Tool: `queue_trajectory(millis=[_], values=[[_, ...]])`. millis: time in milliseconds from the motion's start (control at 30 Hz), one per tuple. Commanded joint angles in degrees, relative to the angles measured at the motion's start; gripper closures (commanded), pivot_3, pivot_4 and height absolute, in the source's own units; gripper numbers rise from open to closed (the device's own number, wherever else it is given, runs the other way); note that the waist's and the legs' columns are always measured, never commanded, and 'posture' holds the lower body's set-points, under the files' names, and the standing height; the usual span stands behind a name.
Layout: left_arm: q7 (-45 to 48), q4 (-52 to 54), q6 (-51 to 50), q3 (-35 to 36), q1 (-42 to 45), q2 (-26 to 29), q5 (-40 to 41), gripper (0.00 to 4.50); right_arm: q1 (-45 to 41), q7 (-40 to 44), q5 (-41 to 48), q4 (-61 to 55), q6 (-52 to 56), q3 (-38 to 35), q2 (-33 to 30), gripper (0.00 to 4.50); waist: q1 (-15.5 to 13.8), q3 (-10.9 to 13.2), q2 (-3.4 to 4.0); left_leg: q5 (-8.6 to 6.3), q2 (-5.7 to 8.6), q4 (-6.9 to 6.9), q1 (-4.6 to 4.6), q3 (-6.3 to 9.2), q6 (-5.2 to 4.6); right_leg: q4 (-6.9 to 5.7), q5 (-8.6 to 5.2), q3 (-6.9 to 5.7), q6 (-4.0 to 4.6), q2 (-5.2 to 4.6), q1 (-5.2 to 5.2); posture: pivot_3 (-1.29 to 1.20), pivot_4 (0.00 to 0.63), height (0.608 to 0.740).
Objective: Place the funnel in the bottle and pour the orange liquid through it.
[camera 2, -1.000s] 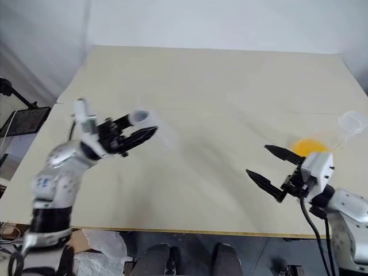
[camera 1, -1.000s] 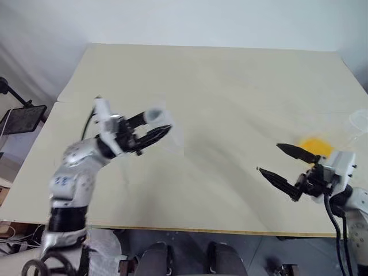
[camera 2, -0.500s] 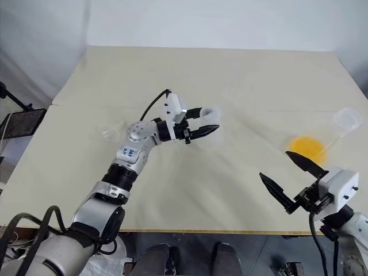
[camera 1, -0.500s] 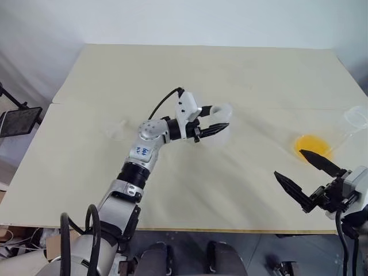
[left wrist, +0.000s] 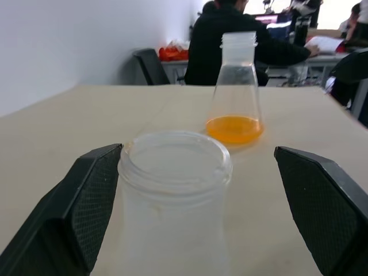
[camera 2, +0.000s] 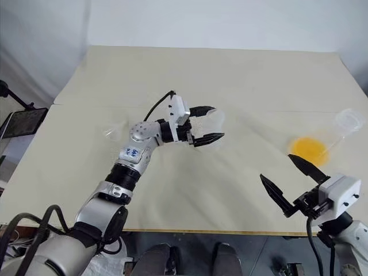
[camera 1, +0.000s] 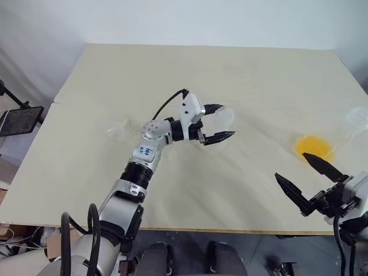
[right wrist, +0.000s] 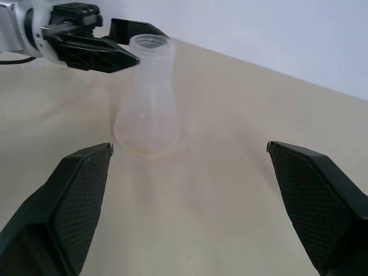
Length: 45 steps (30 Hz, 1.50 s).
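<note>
Around the empty clear conical bottle (camera 2: pixel 211 127), the left tool (camera 2: pixel 206 124) gapes, holding nothing; withdraw straight, then fetch the small clear funnel (camera 2: pixel 113 130).

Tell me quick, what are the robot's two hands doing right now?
Left gripper: open, fingers on either side of the empty bottle, which stands on the table.
Right gripper: open, holding nothing.
</note>
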<state>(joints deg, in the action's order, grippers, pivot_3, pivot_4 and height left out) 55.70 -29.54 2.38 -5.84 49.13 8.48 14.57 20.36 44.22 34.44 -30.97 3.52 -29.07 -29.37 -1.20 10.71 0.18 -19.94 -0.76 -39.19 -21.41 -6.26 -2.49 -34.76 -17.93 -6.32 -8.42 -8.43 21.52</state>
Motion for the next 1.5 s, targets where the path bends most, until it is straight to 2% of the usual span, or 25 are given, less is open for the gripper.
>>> queue_trajectory(millis=[33, 233, 367, 500, 633, 833, 933, 1033, 1167, 1500], values=[[3.07, 5.36, -0.74, 1.49, -3.19, 2.72, 2.49, 0.04, -1.86, 0.65, 0.40, 0.80, -1.25, 0.53, -0.56, 0.00, 0.03, 0.00, 0.00, 0.00, 0.00, 0.00, 0.02, 0.00, 0.01, -0.03, 0.00, 0.00, 0.00, 0.01, 0.00, 0.00, 0.150, 0.740], [2.04, 12.39, -3.18, 8.77, -13.41, 7.78, 8.06, 0.04, -7.54, 3.46, 0.97, 4.31, -0.26, 3.49, -2.40, 0.00, -0.04, -0.01, 0.01, 0.02, -0.08, -0.05, 0.03, 0.05, 0.01, -0.11, 0.00, 0.03, 0.00, -0.07, -0.01, 0.00, 0.150, 0.740], [0.80, 19.54, -1.24, 12.03, -22.24, 11.97, 7.85, 0.04, -11.73, 6.00, 0.66, 7.65, -0.22, 5.65, -3.86, 0.00, -0.12, -0.01, 0.01, 0.01, -0.07, -0.05, 0.03, 0.13, 0.01, -0.20, 0.00, -0.01, 0.00, -0.11, -0.01, 0.00, 0.150, 0.740], [-5.15, 28.72, -1.80, 19.46, -33.66, 15.09, 9.39, 0.04, -17.86, 8.86, 1.52, 10.28, 1.00, 9.43, -5.19, 0.00, 0.06, -0.01, 0.01, 0.01, -0.08, -0.06, 0.04, 0.15, 0.00, -0.19, 0.00, 0.00, 0.00, -0.13, -0.03, 0.00, 0.150, 0.740], [-13.89, 33.82, -1.25, 28.33, -44.56, 15.18, 9.30, 0.04, -23.00, 13.19, 0.01, 12.36, 1.64, 14.74, -6.52, 0.00, 0.33, -0.01, 0.01, 0.01, -0.12, -0.05, 0.06, 0.19, 0.01, -0.21, 0.00, -0.01, 0.00, -0.13, -0.04, 0.00, 0.150, 0.740], [-19.99, 37.47, -0.48, 36.85, -58.07, 13.54, 10.85, 0.04, -29.61, 14.99, 0.79, 15.18, 1.99, 18.29, -5.23, 0.00, 0.10, -0.02, -0.03, -0.03, -0.10, -0.05, 0.08, 0.19, -0.04, -0.18, 0.00, 0.00, 0.01, -0.23, -0.08, 0.00, 0.150, 0.740], [-21.79, 39.51, -1.12, 38.54, -62.67, 12.25, 12.48, 0.04, -31.44, 15.54, 0.26, 16.03, 1.60, 19.42, -4.55, 0.00, -0.05, -0.03, -0.06, -0.06, -0.11, -0.05, 0.08, 0.23, -0.03, -0.18, 0.00, -0.03, 0.01, -0.25, -0.07, 0.00, 0.150, 0.740], [-23.24, 41.72, -3.57, 37.47, -63.32, 11.75, 13.89, 0.04, -31.22, 15.90, 0.26, 16.25, 1.83, 19.53, -4.53, 0.00, -0.36, -0.04, -0.09, -0.09, -0.09, -0.05, 0.07, 0.29, -0.03, -0.18, 0.01, -0.05, 0.01, -0.29, -0.09, 0.00, 0.150, 0.740], [-25.22, 41.73, -6.31, 34.04, -59.65, 13.40, 11.49, 0.04, -30.06, 15.72, 0.32, 16.10, 2.07, 18.64, -4.87, 0.00, -0.17, -0.05, -0.09, -0.09, -0.06, -0.05, 0.07, 0.27, -0.03, -0.18, 0.01, -0.04, 0.01, -0.31, -0.10, 0.00, 0.150, 0.740], [-33.24, 31.81, -12.85, 22.33, -38.77, 13.67, 3.59, 0.04, -25.92, 13.57, -0.16, 13.57, 2.25, 16.55, -5.52, 0.00, 0.04, -0.06, -0.10, -0.09, -0.06, -0.05, 0.08, 0.13, -0.01, -0.26, 0.01, -0.07, 0.01, -0.19, -0.03, 0.00, 0.150, 0.740]])
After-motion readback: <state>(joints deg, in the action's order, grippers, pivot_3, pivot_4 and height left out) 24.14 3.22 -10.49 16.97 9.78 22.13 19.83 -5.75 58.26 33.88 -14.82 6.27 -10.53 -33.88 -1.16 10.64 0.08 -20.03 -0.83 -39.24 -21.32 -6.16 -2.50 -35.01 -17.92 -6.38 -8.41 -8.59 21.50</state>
